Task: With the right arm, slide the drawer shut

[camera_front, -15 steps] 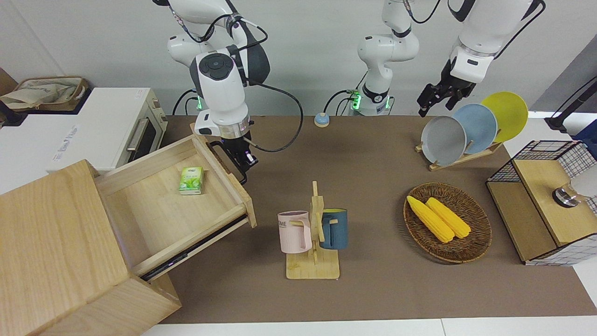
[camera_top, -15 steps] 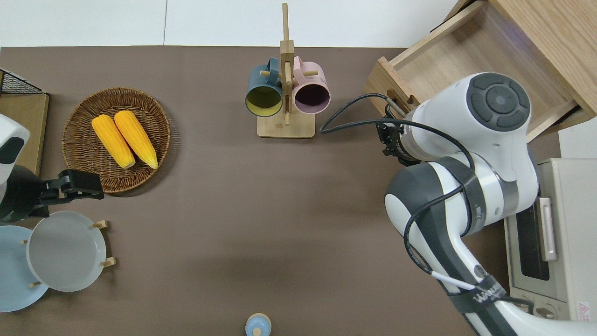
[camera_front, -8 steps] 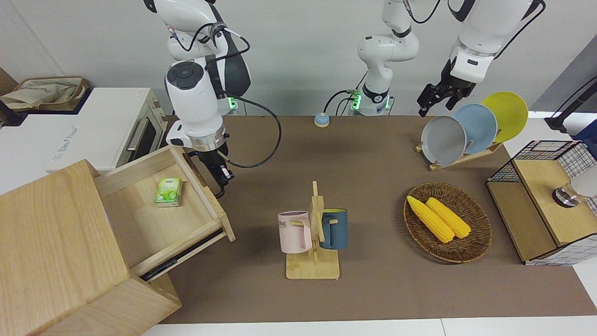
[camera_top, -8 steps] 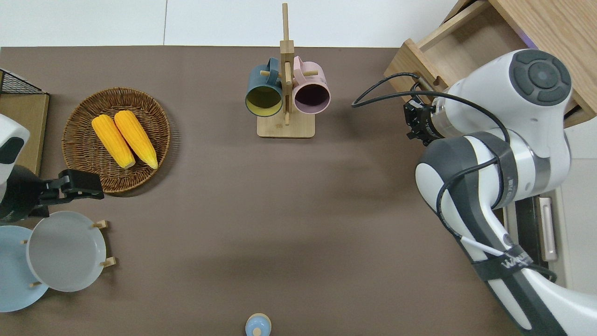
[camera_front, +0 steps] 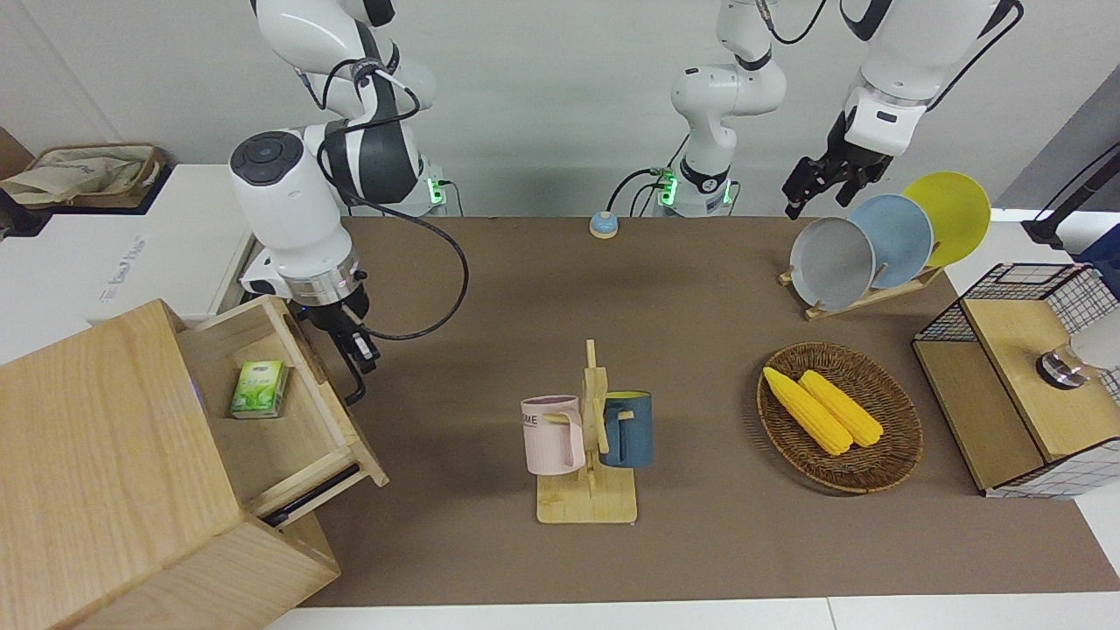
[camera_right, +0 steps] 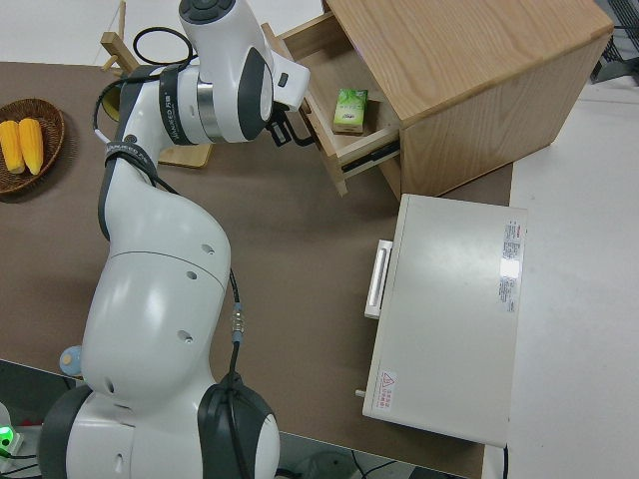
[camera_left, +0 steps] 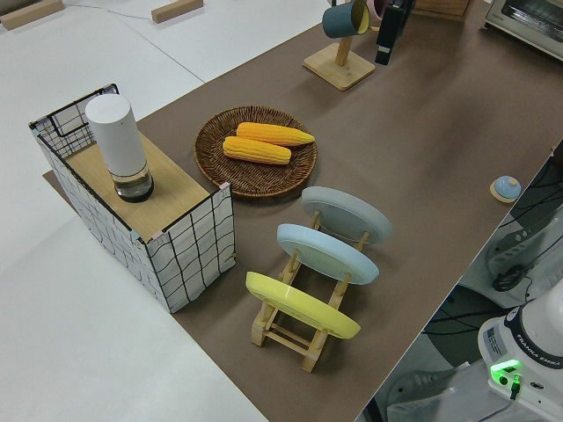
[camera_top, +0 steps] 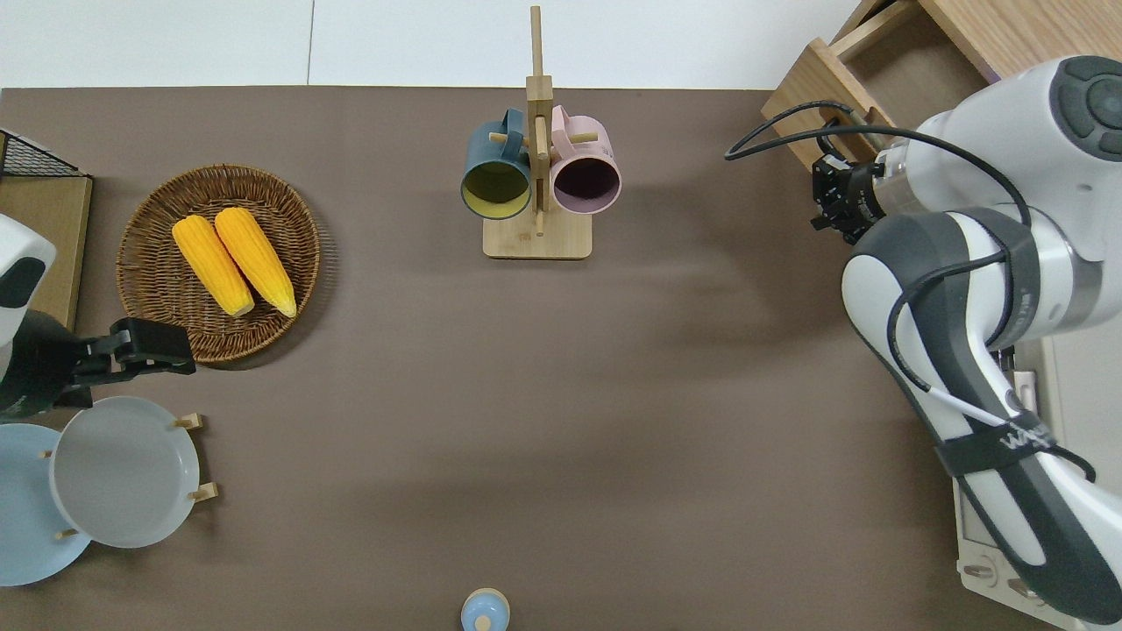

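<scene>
The light-wood drawer [camera_front: 289,411] stands partly open from the big wood cabinet [camera_front: 96,455] at the right arm's end of the table. A small green box [camera_front: 259,389] lies in it. The black bar handle [camera_front: 353,383] runs along the drawer's front panel. My right gripper [camera_front: 354,341] is at the handle, against the front panel; it also shows in the overhead view [camera_top: 833,197]. The drawer also shows in the right side view [camera_right: 329,110], with the gripper at its front. My left arm is parked, its gripper [camera_front: 814,188] in the air.
A wooden mug rack [camera_front: 588,437] with a pink and a blue mug stands mid-table. A wicker basket [camera_front: 892,455] holds corn cobs. A plate rack [camera_front: 884,241], a wire-and-wood box [camera_front: 1015,376], a white toaster oven [camera_right: 449,309] and a small blue knob [camera_front: 604,225] are also present.
The drawer has slid well into the cabinet, and my right gripper has moved with its front panel toward the cabinet. The left arm has not moved.
</scene>
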Robot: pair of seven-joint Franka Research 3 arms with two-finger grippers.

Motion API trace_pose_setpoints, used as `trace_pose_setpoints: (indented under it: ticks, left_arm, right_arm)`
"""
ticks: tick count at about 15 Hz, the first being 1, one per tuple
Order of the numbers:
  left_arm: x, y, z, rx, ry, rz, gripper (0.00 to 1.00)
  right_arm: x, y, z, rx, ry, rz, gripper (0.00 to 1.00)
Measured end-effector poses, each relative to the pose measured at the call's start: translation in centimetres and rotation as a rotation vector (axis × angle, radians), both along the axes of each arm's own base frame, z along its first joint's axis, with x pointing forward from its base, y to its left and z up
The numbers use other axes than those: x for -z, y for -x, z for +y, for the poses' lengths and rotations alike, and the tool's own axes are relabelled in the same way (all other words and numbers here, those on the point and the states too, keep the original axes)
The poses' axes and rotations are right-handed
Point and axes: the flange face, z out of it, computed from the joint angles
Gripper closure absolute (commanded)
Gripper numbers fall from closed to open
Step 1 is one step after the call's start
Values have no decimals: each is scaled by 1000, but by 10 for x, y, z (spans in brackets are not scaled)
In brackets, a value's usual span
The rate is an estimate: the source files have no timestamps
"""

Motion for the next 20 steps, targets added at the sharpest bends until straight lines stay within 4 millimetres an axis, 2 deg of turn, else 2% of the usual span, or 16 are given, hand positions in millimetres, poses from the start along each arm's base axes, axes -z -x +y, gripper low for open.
trace_pose_setpoints:
  ticks: [6,12,20]
  left_arm:
    - [0,0,0,0,0,0,7]
    - [0,0,0,0,0,0,7]
    - [0,0,0,0,0,0,7]
  right_arm:
    - [1,-14,-49,35,1,-63,1000]
    - [3,-19,-101,45,23,-107,1000]
    - [3,-19,-103,10,28,-108,1000]
